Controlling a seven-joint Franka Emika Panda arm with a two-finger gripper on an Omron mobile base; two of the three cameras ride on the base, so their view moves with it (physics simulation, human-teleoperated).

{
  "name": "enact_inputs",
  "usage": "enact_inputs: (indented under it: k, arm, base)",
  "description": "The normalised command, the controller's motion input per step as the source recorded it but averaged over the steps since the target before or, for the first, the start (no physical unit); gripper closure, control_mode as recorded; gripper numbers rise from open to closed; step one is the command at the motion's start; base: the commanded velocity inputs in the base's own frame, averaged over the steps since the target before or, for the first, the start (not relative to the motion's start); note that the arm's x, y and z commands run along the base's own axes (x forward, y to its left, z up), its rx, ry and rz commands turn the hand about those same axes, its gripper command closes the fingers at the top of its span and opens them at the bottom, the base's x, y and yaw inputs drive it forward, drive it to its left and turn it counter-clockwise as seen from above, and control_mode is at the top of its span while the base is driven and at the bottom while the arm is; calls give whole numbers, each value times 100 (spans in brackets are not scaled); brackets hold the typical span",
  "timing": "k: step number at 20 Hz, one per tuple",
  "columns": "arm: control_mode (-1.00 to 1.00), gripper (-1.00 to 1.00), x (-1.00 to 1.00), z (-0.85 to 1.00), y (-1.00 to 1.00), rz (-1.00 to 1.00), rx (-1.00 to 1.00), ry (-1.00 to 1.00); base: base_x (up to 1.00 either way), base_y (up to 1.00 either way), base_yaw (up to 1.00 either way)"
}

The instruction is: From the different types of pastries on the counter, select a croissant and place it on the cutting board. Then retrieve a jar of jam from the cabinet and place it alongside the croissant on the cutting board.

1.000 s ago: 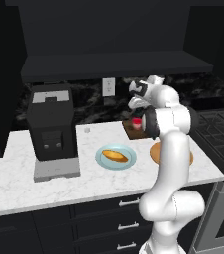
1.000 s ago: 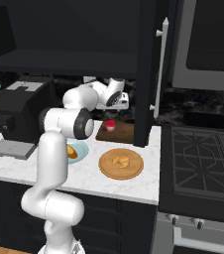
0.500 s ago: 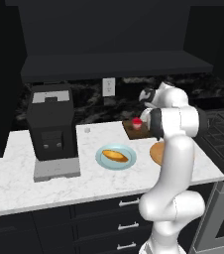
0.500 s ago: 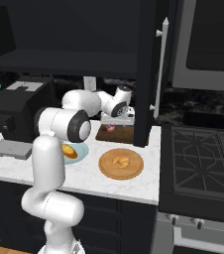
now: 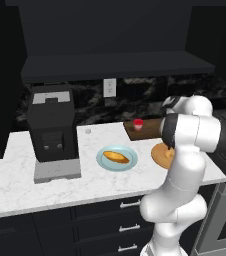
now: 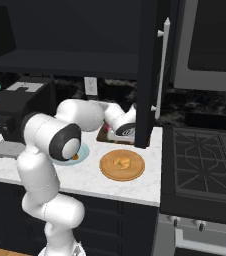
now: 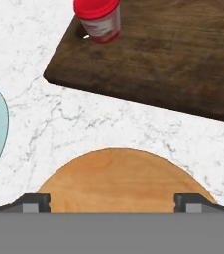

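The small red jar of jam stands upright on a corner of the dark brown cutting board, and the jar is also in the left base view. The croissant lies on the round tan wooden plate, off the board. My gripper is open, its fingertips wide apart with nothing between them. It hovers over the far edge of that plate, well short of the jar. In the right base view the gripper sits beside the open cabinet door.
An elongated loaf-like pastry rests on a pale blue plate. A black coffee machine stands at the counter's left. The open cabinet door hangs close to the hand. A stove borders the counter on the right.
My hand has drawn away from the jar, swinging right and down over the round plate. The jar stays standing on the cutting board.
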Motion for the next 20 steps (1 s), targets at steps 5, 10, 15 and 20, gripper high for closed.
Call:
enact_inputs:
  k: [5,10,15,20]
  arm:
    - [-100,-100,-90,-34,17,2,-9,0]
    - [-100,-100,-10,-9,9,9,-8,0]
    - [-100,-100,18,0,-3,10,-4,0]
    - [-100,-100,11,7,-30,7,0,0]
  base:
    - [0,0,0]
    - [0,0,0]
    - [0,0,0]
    - [0,0,0]
